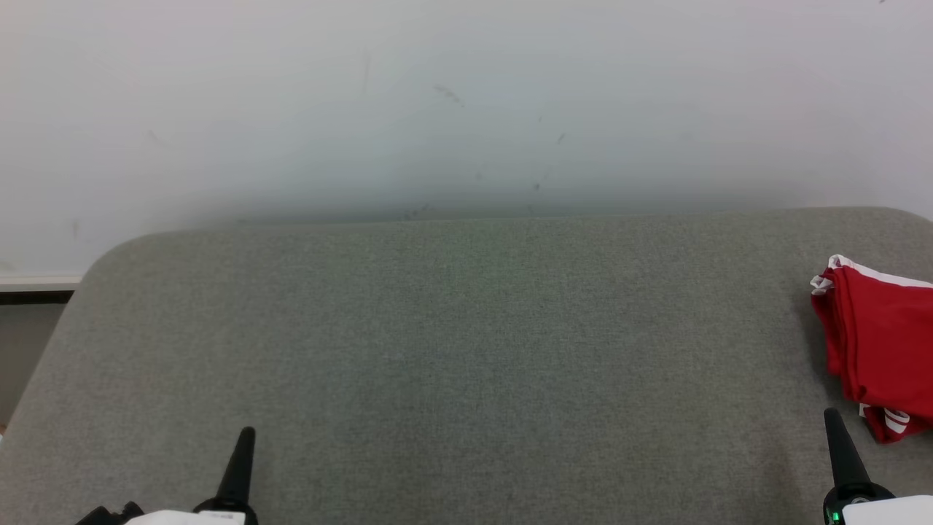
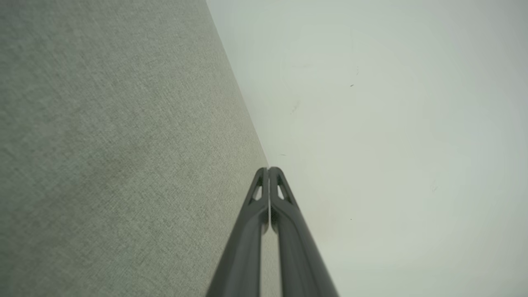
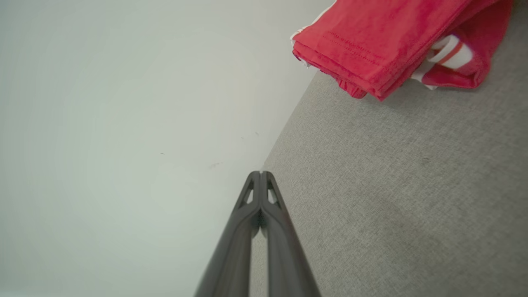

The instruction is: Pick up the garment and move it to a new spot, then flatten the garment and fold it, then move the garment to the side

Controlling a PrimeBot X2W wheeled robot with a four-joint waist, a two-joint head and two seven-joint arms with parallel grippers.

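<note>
A red garment (image 1: 885, 343) with white trim lies folded in a compact stack at the right edge of the grey fabric surface (image 1: 466, 350). In the right wrist view the garment (image 3: 383, 41) shows at the top right, its layers stacked. My right gripper (image 1: 832, 415) stands at the lower right, just left of the garment's near corner and apart from it, jaws shut and empty (image 3: 261, 173). Far across the surface at the lower left, my left gripper (image 1: 248, 434) is shut with nothing in it (image 2: 268, 169).
A pale wall (image 1: 466, 102) rises right behind the surface's far edge. The surface has rounded corners, and at the far left a strip of floor and baseboard (image 1: 36, 292) shows beyond its edge.
</note>
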